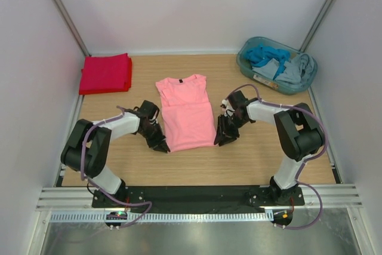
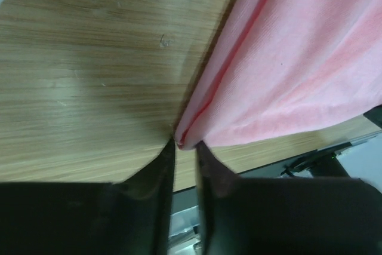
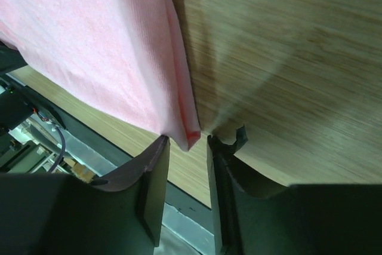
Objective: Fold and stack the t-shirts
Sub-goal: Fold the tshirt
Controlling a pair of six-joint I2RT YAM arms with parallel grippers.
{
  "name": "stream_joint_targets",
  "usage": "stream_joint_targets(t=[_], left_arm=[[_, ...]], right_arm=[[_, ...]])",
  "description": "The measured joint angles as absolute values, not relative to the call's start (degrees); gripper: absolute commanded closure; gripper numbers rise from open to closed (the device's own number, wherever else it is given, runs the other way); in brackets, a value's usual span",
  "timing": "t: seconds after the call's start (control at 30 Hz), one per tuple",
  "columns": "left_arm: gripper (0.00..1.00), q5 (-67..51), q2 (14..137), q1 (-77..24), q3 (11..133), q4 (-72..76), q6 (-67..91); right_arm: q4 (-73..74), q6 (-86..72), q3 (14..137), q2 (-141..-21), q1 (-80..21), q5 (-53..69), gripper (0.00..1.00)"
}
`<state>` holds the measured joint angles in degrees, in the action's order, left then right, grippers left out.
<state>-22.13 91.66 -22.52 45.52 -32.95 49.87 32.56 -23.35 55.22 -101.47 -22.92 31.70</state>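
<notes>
Pink t-shirt [image 1: 186, 111] flat; red t-shirt [image 1: 106, 73] folded

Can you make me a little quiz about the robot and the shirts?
1. True or false: the red shirt lies folded at the far left of the table.
2. What is in the basket? A) blue clothes B) toys C) fruit
3. Fill in: the left pincer and right pincer each sit at a near ___ of the pink shirt.
Key: 1 true; 2 A; 3 corner.
</notes>
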Motion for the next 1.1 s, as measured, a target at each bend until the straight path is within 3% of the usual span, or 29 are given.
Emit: stream_joint_targets(t=[0.07, 0.13, 0.57, 0.67, 0.73, 0.77, 0.87, 0.97, 1.1], left_arm=[[0.97, -22.33, 91.81, -22.55, 45.17, -32.23, 50.41], [1.0, -22.5, 91.85, -22.55, 45.08, -31.97, 50.68], [1.0, -21.54, 87.61, -22.76, 41.39, -37.41, 55.42], [0.89, -22.39, 87.44, -22.81, 39.81, -38.2, 56.62], [0.84, -23.09, 87.44, -22.81, 39.42, -38.85, 56.99], [0.76, -23.24, 87.44, -22.81, 39.35, -39.18, 57.14], [0.64, -23.35, 86.43, -22.81, 39.07, -39.83, 57.65], [0.58, -23.49, 84.18, -22.81, 38.96, -40.05, 58.06], [0.55, -24.32, 82.32, -22.81, 37.74, -37.58, 58.28]], right_arm=[[31.48, -23.73, 54.96, -101.49, -23.09, 31.7, 0.88], [30.87, -24.32, 54.94, -101.49, -23.16, 31.7, 0.99], [32.73, -27.62, 48.27, -91.13, -24.82, 28.01, 0.99], [32.95, -29.19, 45.54, -90.54, -26.46, 27.66, 0.99], [33.04, -30.17, 44.38, -90.54, -27.33, 27.33, 0.97], [32.99, -30.61, 44.05, -90.52, -27.62, 27.03, 0.93], [33.01, -32.01, 43.48, -90.48, -28.21, 26.13, 0.76], [33.01, -33.43, 42.83, -89.91, -28.56, 25.65, 0.61], [33.28, -33.95, 42.24, -87.64, -28.82, 25.08, 0.58]])
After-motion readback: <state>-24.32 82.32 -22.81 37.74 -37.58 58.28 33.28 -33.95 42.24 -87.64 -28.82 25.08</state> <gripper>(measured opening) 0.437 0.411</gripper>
